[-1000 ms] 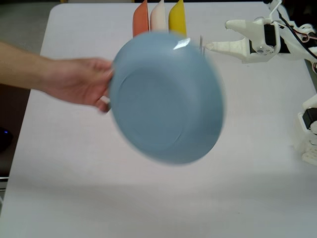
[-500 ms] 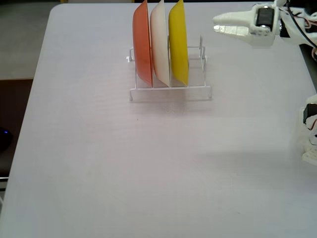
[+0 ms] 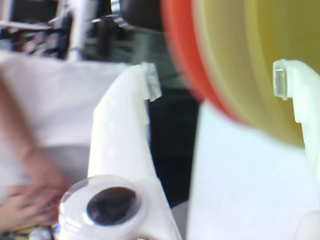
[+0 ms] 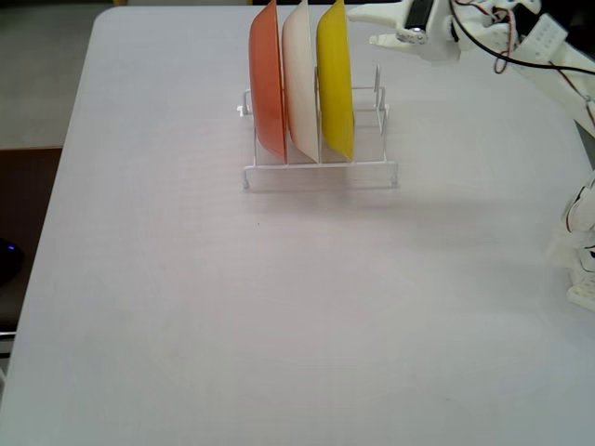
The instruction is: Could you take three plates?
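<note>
Since half a second ago the arm has swung left and back, so the claw (image 4: 358, 16) now sits just right of the yellow plate's top edge; a second ago a hand carried the grey-blue plate across the view, and it is gone from the fixed view now. Claw is open wide and empty; in the wrist view its fingertips (image 3: 151, 80) stand well apart with the plate rims seen between them.

Yellow plate (image 4: 335, 82), cream-white plate (image 4: 299, 79) and orange plate (image 4: 266, 84) stand upright on edge in the white wire rack (image 4: 321, 169) at the far middle of the bench (image 4: 279, 307), yellow nearest the claw. Right-hand rack slots are empty.

Handling, as a judgement: plates look like thin rigid plastic, light, smooth and likely slippery; not fragile. Best hold is the upper rim of the yellow plate, one finger on each face, then lift straight up so it clears the wires without dragging the rack.
</note>
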Tool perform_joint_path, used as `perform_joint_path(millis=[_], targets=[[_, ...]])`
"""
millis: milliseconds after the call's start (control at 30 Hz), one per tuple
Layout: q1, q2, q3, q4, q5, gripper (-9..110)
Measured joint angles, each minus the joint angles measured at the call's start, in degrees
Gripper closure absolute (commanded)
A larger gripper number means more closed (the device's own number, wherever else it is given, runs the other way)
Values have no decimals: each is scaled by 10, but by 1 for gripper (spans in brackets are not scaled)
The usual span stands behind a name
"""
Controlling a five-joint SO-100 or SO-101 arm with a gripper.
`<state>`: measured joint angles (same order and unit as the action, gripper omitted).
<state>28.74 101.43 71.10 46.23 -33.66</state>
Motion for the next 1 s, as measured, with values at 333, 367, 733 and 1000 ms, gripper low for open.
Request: perform_joint_path(millis=[333, 367, 733, 1000], targets=[[5, -136, -122, 41, -22, 71], [5, -146, -134, 41, -25, 73], [5, -210, -242, 52, 0, 102], [5, -210, -328, 105, 1, 102]])
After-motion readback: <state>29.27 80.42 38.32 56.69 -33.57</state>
